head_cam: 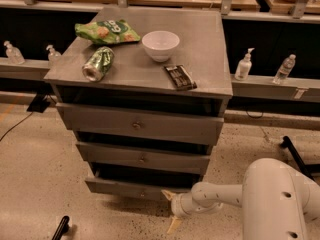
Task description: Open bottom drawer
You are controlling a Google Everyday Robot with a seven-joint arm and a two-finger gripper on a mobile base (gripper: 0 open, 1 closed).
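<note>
The grey cabinet [150,79] has three drawer fronts stacked one under another. The bottom drawer [125,187] is the lowest, slimmest front, with a small round knob [141,194], and it stands out a little from the cabinet body with a dark gap above it. My gripper [170,211] is low at the floor, just right of and in front of that drawer's right end. Its two pale fingers are open with nothing between them. The upper fingertip [166,194] sits close to the drawer front's right end. My white arm [280,199] fills the lower right corner.
On the cabinet top lie a green chip bag [106,31], a green can on its side [98,64], a white bowl [160,45] and a dark snack bar [180,77]. Bottles [243,65] stand on the ledge behind. A black object [60,227] lies on the floor at lower left.
</note>
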